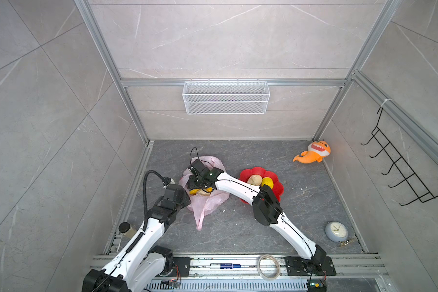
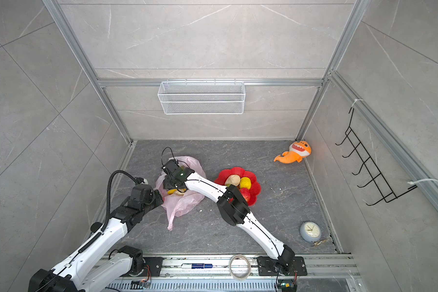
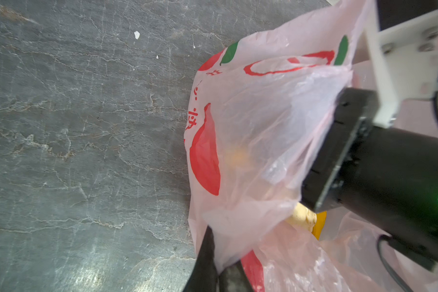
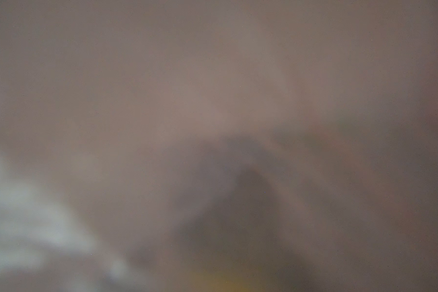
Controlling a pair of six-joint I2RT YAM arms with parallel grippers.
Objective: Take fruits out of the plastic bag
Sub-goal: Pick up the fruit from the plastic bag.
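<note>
Top views: plastic bag lay on bench beside red plate; right claw was down in its mouth, spread or not couldn't tell. Left wrist: left claw pressed together, pinching plastic bag edge. Right wrist: only pinkish blur.

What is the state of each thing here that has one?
Thin pink plastic bag: open, fruits inside.
Left gripper: shut on the bag's edge.
Right gripper: inside the bag, jaws hidden.
Red flower-shaped plate: holds other fruits.
White wire basket: empty.
</note>
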